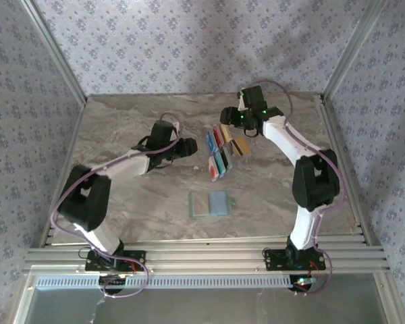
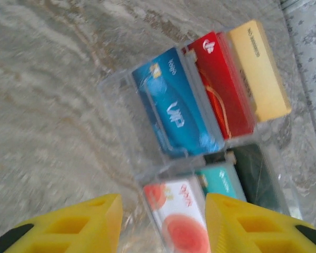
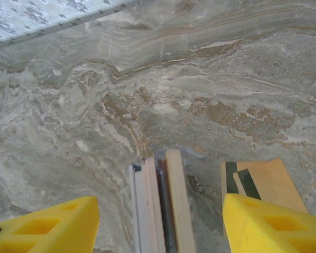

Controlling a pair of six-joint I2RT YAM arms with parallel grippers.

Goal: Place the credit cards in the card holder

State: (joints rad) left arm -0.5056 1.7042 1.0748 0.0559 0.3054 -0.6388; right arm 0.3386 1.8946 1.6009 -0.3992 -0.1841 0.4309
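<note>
My left hand [image 2: 163,224] part open left of cards [image 2: 174,113], frame centre; right hand [image 3: 160,224] spread astride cards, contact unclear; holder [image 1: 210,202] lower centre.

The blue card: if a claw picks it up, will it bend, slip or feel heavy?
The blue card looks thin and flat, so probably light and fairly stiff. Its smooth face may slip. It sits close beside the red card in a clear tray, so reaching its edges seems hard.
</note>
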